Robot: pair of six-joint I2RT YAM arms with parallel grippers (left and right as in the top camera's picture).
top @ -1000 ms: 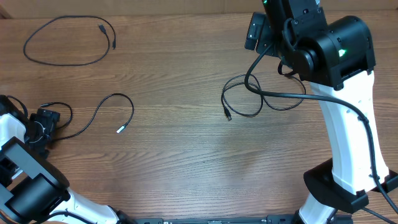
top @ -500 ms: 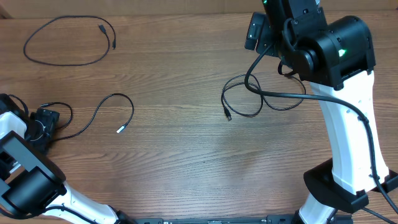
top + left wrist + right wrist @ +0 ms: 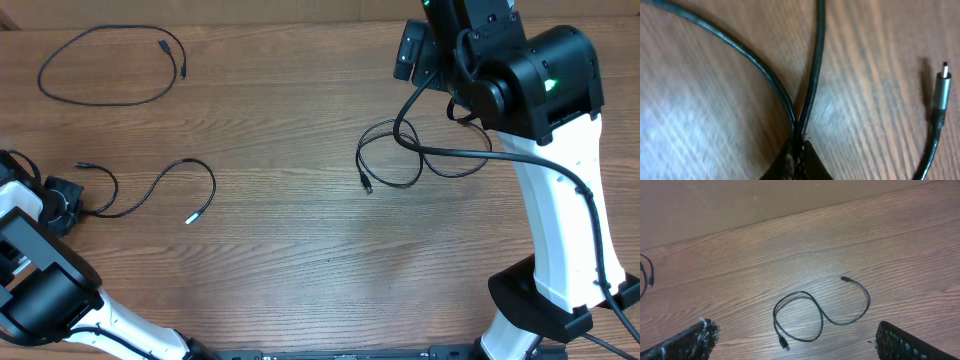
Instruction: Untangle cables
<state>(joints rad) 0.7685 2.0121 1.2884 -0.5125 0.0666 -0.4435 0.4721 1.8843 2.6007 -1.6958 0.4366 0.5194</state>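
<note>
Since a moment ago my left claw has slid toward the table edge and closed on the near cable. The little loop beside the claw has opened up. One dark plug now lies free, and the silver tip has shifted a bit.

My left claw is pressed together on two strands of this cable, right where they meet. My right claw is spread wide and holds nothing. It hangs above the right cable, which lies in a loose curl. The far cable lies alone in a big ring, well apart from the others.

I think my job now is to stretch the near cable out. I should pull slow and low, so the plug does not flip over a strand. I should pinch hard enough that the strands do not slip. When the cable lies in one open line, I can let go.
</note>
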